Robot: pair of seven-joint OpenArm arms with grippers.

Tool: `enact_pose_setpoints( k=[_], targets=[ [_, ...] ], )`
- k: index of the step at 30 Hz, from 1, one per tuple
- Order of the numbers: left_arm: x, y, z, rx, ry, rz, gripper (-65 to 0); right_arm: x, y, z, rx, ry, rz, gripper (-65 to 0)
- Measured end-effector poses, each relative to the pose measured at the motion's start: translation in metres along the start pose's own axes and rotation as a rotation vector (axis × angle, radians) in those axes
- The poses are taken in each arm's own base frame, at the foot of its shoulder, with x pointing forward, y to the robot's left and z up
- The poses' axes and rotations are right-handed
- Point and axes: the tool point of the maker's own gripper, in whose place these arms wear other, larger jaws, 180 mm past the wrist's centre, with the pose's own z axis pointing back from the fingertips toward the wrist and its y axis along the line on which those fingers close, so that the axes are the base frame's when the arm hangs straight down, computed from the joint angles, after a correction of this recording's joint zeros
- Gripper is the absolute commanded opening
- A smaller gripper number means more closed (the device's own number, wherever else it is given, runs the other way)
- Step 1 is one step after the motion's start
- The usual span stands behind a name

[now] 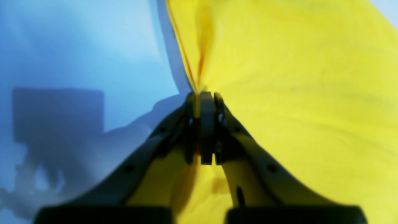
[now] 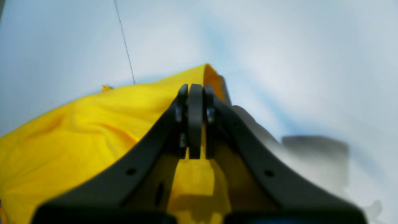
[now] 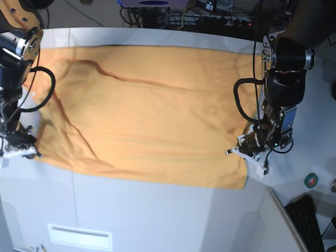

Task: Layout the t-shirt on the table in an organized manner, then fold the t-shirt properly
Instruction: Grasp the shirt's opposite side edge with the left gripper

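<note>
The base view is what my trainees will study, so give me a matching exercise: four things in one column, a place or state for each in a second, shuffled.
Things:
1. t-shirt
2. left gripper
3. right gripper
4. table

Places or states:
A. shut on the cloth at the base view's left edge
B. bare white-grey surface in front of the cloth
C. spread out wide, with creases
D. shut on the cloth at the base view's right edge

Pairs: 1-C, 2-D, 3-A, 4-B

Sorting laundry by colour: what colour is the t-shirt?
Plain orange-yellow t-shirt; clearest in the base view.
</note>
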Motion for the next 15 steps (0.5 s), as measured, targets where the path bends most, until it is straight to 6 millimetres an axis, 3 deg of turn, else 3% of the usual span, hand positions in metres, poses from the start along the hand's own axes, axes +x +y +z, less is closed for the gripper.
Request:
enact_pose_setpoints(
  k=[7,15],
  targets=[
    [0.018,-0.027,0.023,-0.056,-0.026,-0.085,-65.0,-0.004,-0.001,0.000,-0.002,0.008,0.000,-65.0],
    [-0.012,-0.029,0.045,-0.037,0.075,-0.114,-65.0,-0.003,-0.001,0.000,-0.002,0.006,0.000,-65.0]
  ],
)
